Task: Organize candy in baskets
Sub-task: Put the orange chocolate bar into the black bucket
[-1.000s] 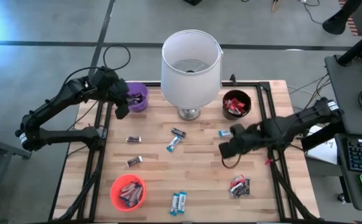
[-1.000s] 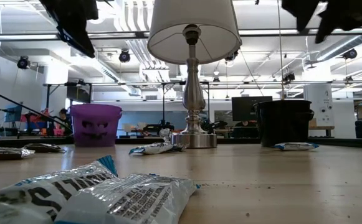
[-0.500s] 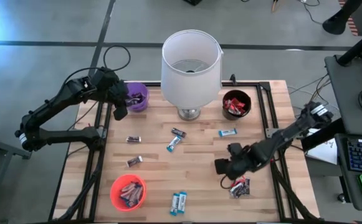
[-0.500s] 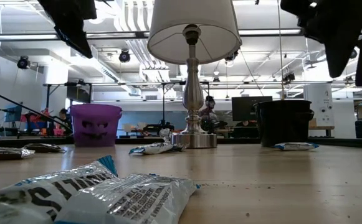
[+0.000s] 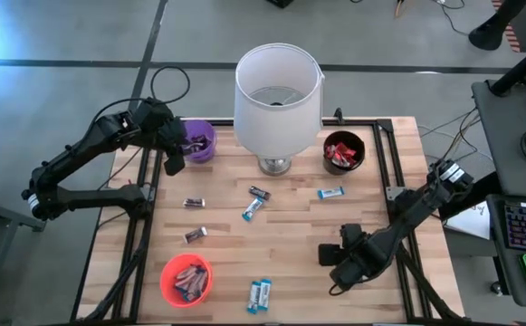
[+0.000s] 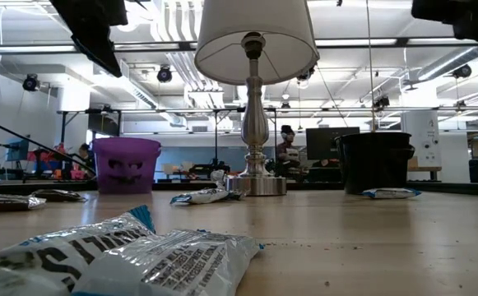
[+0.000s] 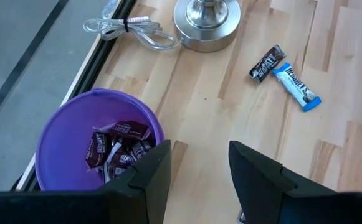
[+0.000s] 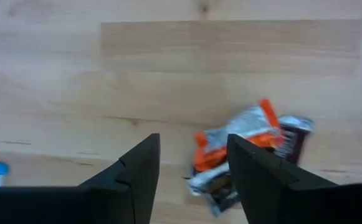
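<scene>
My left gripper [image 5: 174, 154] [image 7: 199, 180] hangs open and empty beside the purple basket [image 5: 199, 140] [image 7: 96, 146], which holds dark candy. My right gripper [image 5: 335, 263] [image 8: 193, 168] is open above a small pile of red and dark candy [image 8: 246, 149] near the table's near-right part; its fingers stand clear of the pile. The arm hides that pile in the high view. Loose on the wood lie blue candy [image 5: 331, 193] [image 5: 253, 209] [image 5: 260, 295] and dark candy [image 5: 260, 192] [image 5: 194, 203] [image 5: 196, 234]. The orange basket [image 5: 186, 279] and the black basket [image 5: 344, 150] both hold candy.
A big white lamp [image 5: 278, 95] stands on its metal base at the table's far middle, between the purple and black baskets. A coiled cable [image 7: 128, 28] lies between the purple basket and the lamp. Bare wood shows in the table's middle [image 5: 285, 240].
My right gripper has travelled from beside the blue candy at the right toward the table's near edge and now hangs over the red candy pile. No candy has shifted.
</scene>
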